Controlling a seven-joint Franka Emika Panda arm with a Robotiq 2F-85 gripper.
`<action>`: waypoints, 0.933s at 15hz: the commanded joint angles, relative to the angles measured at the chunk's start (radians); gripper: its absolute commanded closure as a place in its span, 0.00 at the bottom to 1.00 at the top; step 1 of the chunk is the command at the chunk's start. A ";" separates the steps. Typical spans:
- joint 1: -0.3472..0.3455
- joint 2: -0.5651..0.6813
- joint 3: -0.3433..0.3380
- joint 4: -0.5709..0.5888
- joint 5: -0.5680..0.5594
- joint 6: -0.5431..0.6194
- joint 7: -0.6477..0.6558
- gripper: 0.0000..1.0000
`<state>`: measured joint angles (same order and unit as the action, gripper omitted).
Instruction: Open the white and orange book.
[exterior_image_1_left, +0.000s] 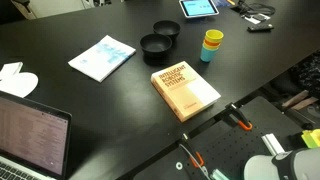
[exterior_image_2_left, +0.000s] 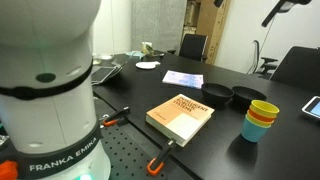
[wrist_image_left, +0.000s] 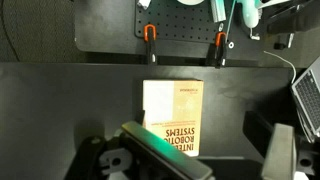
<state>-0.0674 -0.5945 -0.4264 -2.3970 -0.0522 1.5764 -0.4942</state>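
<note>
The white and orange book lies closed and flat on the black table, near the edge closest to my base. It also shows in the other exterior view. Its orange-tan and white cover faces up. In the wrist view the book lies below my gripper, with its title upside down. The gripper's two fingers stand wide apart and hold nothing, well above the book. The gripper itself is out of sight in one exterior view, but its fingers show at the top edge of the other.
A thinner light blue and white book, black bowls, stacked coloured cups and a tablet lie further back. A laptop sits at one corner. Orange clamps grip the table edge by my base.
</note>
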 joint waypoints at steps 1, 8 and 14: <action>-0.031 0.008 0.025 0.004 0.013 0.000 -0.015 0.00; 0.000 0.119 0.015 0.008 0.037 0.061 -0.024 0.00; 0.039 0.447 0.036 -0.003 0.286 0.377 -0.076 0.00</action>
<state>-0.0341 -0.3285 -0.4138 -2.4386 0.1112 1.8329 -0.5082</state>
